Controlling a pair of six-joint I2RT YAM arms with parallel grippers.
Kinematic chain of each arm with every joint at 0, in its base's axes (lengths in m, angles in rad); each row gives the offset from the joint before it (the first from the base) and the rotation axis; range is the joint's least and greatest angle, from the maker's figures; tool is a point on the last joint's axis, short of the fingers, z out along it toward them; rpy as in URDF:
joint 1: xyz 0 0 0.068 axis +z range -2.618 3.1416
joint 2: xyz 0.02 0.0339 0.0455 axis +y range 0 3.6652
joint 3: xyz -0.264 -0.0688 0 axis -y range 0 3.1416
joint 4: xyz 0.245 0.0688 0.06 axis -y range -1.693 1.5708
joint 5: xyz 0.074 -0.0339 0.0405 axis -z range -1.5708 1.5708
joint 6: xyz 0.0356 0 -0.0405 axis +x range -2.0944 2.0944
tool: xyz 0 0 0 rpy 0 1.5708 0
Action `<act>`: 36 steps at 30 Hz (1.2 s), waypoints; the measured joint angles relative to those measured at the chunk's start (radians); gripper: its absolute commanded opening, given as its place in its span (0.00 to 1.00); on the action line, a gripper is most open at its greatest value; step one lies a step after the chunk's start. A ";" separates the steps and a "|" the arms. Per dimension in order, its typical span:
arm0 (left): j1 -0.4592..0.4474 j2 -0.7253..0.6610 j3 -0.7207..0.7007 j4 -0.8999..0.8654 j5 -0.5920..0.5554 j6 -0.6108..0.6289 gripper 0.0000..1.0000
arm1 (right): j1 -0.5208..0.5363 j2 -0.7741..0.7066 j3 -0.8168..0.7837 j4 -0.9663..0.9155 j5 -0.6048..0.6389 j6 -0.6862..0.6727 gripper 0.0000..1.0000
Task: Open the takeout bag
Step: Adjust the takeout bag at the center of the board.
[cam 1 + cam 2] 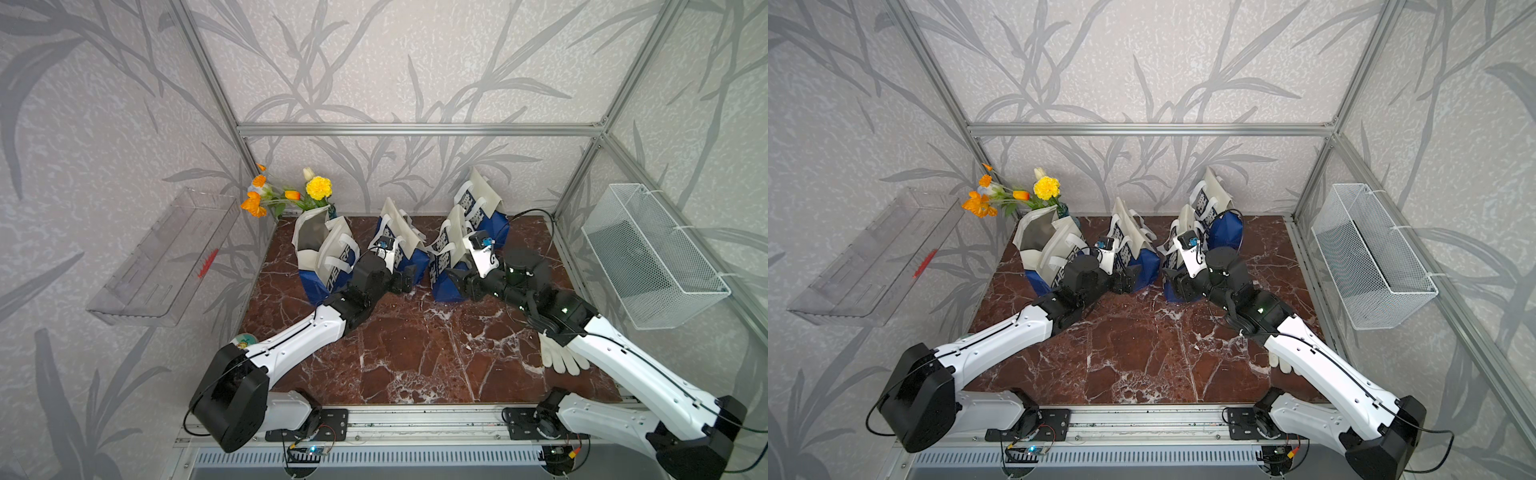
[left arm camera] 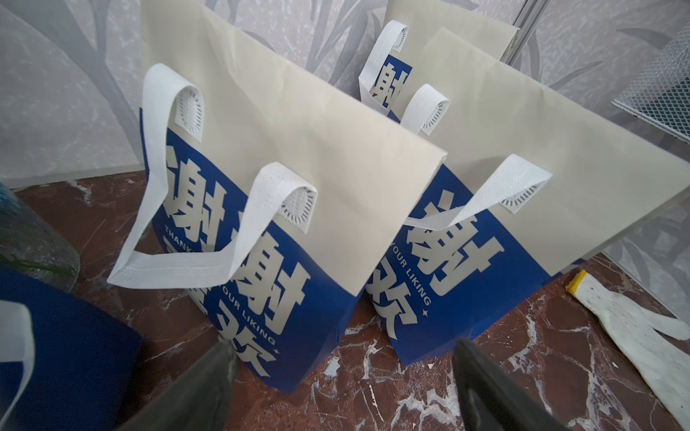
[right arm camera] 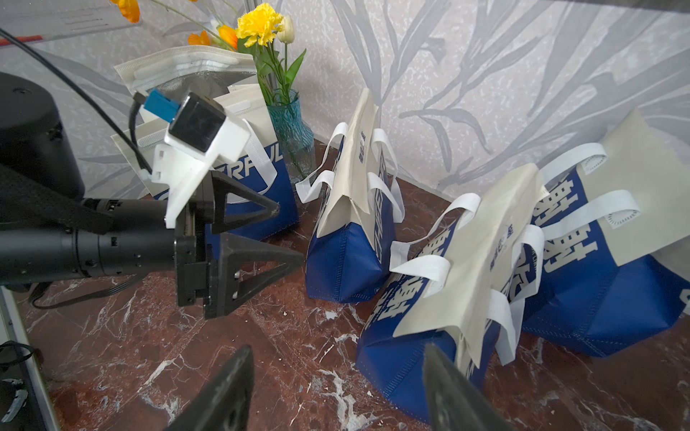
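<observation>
Several blue-and-beige takeout bags with white handles stand in a row at the back of the marble table. The leftmost bag (image 1: 320, 245) (image 3: 209, 93) gapes open at the top. The bag beside it (image 1: 397, 237) (image 2: 283, 168) is folded shut, as are the third bag (image 1: 449, 253) (image 3: 466, 268) and the back right bag (image 1: 482, 203). My left gripper (image 1: 409, 280) (image 2: 343, 347) hovers open just in front of the second bag's base. My right gripper (image 1: 453, 282) (image 3: 338, 350) is part open and raised beside the third bag. Neither holds anything.
A glass vase of yellow and orange flowers (image 1: 316, 193) stands in the back left corner behind the open bag. A white glove (image 1: 561, 359) lies under my right arm. A wire basket (image 1: 652, 257) hangs on the right wall, a clear shelf (image 1: 166, 257) on the left wall.
</observation>
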 measured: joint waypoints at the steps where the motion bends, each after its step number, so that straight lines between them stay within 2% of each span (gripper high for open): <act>1: 0.000 0.023 0.018 0.002 -0.012 0.001 0.87 | 0.000 0.000 0.000 0.000 0.003 -0.002 0.70; 7: 0.005 0.103 0.088 -0.021 -0.177 -0.031 0.77 | 0.000 0.000 0.000 -0.001 0.020 -0.017 0.70; 12: 0.072 0.082 0.087 -0.092 -0.250 -0.076 0.76 | 0.000 0.000 0.000 -0.001 0.021 -0.022 0.70; 16: 0.164 0.011 0.052 -0.131 -0.281 -0.106 0.86 | 0.000 0.004 0.000 -0.001 0.021 -0.021 0.70; 19: 0.198 -0.051 0.022 -0.144 -0.298 -0.098 0.89 | 0.000 0.015 0.000 -0.001 0.019 -0.021 0.71; 21: 0.197 -0.093 0.002 -0.144 -0.283 -0.085 0.89 | 0.000 0.021 0.000 -0.001 0.018 -0.021 0.70; 24: 0.196 -0.168 -0.054 -0.124 -0.195 -0.059 0.88 | 0.000 0.027 0.000 -0.001 0.012 -0.021 0.70; 27: 0.193 -0.249 -0.163 -0.057 -0.098 -0.053 0.88 | 0.000 0.031 0.000 -0.001 0.009 -0.021 0.70; 30: 0.192 -0.318 -0.297 0.037 -0.015 -0.062 0.93 | 0.000 0.037 0.000 -0.001 0.003 -0.022 0.70; 33: 0.191 -0.340 -0.393 0.132 0.039 -0.072 0.97 | 0.000 0.039 0.000 -0.001 0.002 -0.025 0.70; 36: 0.191 -0.323 -0.416 0.229 0.075 -0.072 0.97 | 0.000 0.040 0.000 0.000 0.002 -0.027 0.70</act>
